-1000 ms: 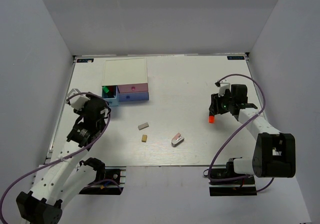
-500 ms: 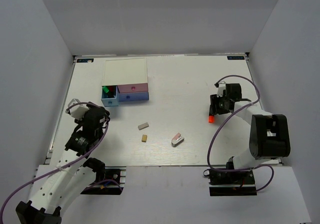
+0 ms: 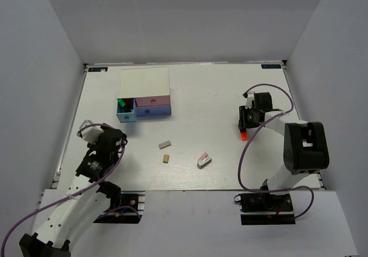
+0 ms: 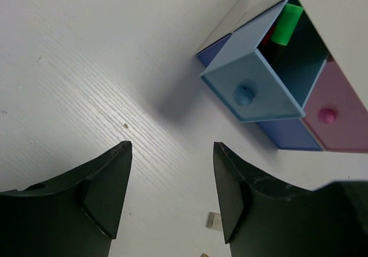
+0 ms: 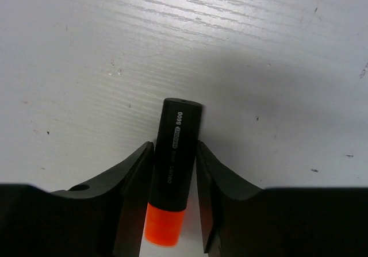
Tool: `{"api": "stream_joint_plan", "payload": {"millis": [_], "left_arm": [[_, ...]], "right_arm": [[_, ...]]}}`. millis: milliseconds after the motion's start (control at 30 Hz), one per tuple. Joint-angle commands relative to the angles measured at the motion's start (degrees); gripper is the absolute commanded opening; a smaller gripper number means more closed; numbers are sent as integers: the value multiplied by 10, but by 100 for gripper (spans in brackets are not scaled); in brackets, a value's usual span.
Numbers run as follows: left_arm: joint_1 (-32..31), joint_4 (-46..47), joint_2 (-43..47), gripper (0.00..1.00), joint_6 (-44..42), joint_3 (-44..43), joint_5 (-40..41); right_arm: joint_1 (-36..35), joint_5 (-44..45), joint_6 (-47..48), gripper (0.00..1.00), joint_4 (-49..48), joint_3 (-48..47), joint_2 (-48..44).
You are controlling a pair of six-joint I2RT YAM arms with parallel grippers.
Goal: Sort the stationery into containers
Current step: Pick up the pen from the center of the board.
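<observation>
The box of drawers [image 3: 144, 83] stands at the far left. Its light blue drawer [image 3: 125, 113] is pulled open and holds a green-ended marker [image 3: 121, 103]; the left wrist view shows the drawer [image 4: 244, 90] and the marker [image 4: 286, 24], with a red end showing beside it. My left gripper [image 3: 112, 139] is open and empty, near-left of the box [image 4: 171, 194]. My right gripper [image 3: 245, 126] is shut on the orange-red-ended black marker [image 3: 243, 135], close over the table at mid right [image 5: 174, 162]. The marker's [image 5: 175, 153] orange end points toward the wrist.
A grey-white eraser [image 3: 165, 145], a tan eraser [image 3: 165, 158] and a white-pink oblong piece [image 3: 203, 160] lie in the near middle. The pink drawer [image 3: 153, 100] and the darker blue drawer [image 3: 150, 111] are closed. Grey walls stand on three sides.
My left arm has drawn back from the open drawer toward the near left. My right arm has folded in behind its gripper, which stays at the orange-red marker.
</observation>
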State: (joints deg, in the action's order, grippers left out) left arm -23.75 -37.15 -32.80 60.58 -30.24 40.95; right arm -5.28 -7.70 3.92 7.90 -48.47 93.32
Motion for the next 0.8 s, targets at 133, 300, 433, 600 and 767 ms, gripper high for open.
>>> {"api": "stream_joint_plan", "payload": {"millis": [133, 300, 433, 600, 767], "left_arm": [[-1, -15, 17, 69, 45, 37, -22], [-1, 2, 47, 69, 71, 74, -52], [-1, 20, 71, 70, 91, 99, -64], [-1, 20, 82, 71, 116, 112, -82], [-1, 13, 82, 71, 121, 112, -93]], "right_arm": [[-9, -75, 31, 19, 58, -47, 18], [-15, -256, 167, 0, 148, -145, 13], [-37, -386, 254, 0, 201, -273, 22], [-124, -517, 288, 0, 163, -374, 60], [-201, -563, 243, 0, 91, -501, 155]]}}
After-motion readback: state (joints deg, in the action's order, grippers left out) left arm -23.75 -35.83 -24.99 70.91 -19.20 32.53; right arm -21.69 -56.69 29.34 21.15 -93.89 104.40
